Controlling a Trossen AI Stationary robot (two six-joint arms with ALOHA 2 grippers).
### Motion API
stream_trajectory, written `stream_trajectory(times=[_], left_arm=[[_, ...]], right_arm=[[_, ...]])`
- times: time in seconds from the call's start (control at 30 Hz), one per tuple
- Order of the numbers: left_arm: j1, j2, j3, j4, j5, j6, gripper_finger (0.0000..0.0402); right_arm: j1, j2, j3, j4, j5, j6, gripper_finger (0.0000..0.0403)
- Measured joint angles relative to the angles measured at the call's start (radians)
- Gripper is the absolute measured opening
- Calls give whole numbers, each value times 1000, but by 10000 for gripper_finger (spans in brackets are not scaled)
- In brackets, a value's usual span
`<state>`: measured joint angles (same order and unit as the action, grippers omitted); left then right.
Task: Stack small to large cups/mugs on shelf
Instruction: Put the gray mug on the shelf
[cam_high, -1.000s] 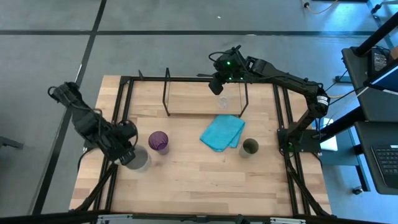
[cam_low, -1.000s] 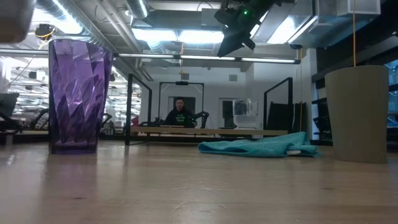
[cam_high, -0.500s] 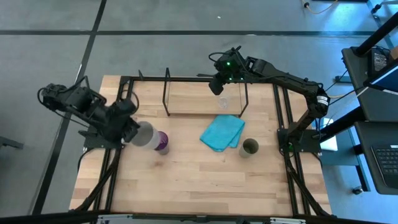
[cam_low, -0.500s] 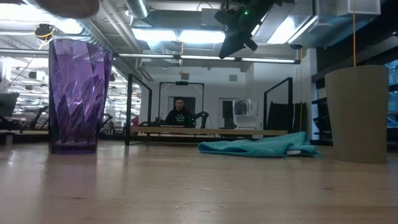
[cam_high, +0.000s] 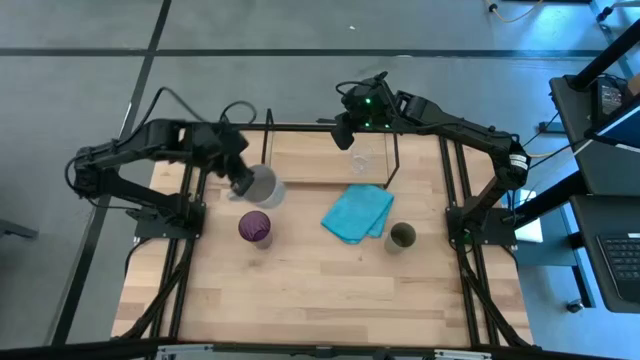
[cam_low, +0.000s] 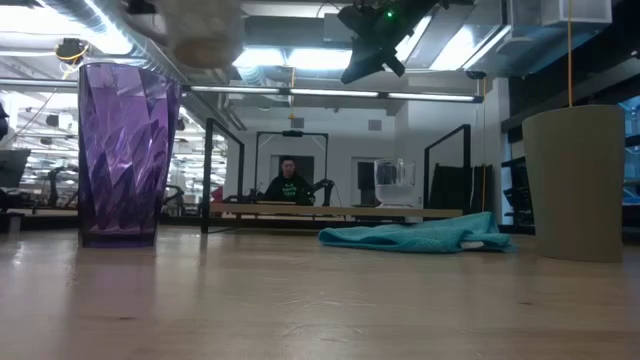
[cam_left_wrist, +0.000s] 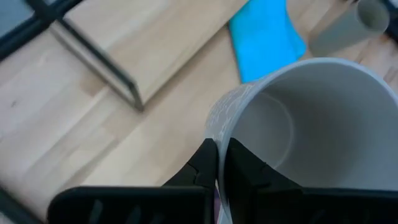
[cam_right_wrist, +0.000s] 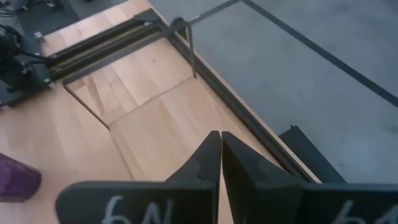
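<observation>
My left gripper (cam_high: 241, 179) is shut on the grey mug (cam_high: 262, 187), held in the air by the shelf's left end; the mug shows blurred at the top of the low view (cam_low: 200, 25). The shelf (cam_high: 267, 150) is a raised wooden board between black metal end frames. The clear glass (cam_high: 358, 163) stands on its board at the right end. My right gripper (cam_high: 345, 133) is shut and empty, above and just beyond the glass. The purple tumbler (cam_high: 254, 228) and the olive-green cup (cam_high: 402, 236) stand upright on the table. My left gripper pinches the mug's wall at the rim (cam_left_wrist: 214, 124), one finger (cam_left_wrist: 242, 168) inside the mug and one (cam_left_wrist: 202, 167) outside. The mug is lifted clear of the table, its open mouth toward the wrist camera.
A folded turquoise cloth (cam_high: 357, 212) lies between the tumbler and the olive cup, in front of the shelf. The black table frame (cam_high: 455, 200) runs along the table's sides. A person (cam_low: 290, 182) sits in the room far behind the table.
My left gripper has carried the grey mug from the table's near left, past the purple tumbler, toward the far edge and the right, up to the shelf's left end. The mug has stayed clear of the table throughout.
</observation>
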<state>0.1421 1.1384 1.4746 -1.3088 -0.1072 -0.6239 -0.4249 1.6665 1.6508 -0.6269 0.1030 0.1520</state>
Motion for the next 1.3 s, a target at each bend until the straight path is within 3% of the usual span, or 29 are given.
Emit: stream_trajectory(times=[0.23, 0.47, 0.63, 1.3], left_arm=[[212, 97, 0, 98, 114, 225, 10], [340, 217, 0, 237, 201, 373, 10], [385, 300, 0, 328, 248, 427, 10], [488, 545, -1, 512, 252, 575, 11]], right_arm=[[17, 0, 0, 25, 1, -1, 17], [25, -24, 0, 245, 98, -41, 17], [25, -51, 1, 313, 126, -81, 17], [22, -58, 0, 230, 125, -25, 17]])
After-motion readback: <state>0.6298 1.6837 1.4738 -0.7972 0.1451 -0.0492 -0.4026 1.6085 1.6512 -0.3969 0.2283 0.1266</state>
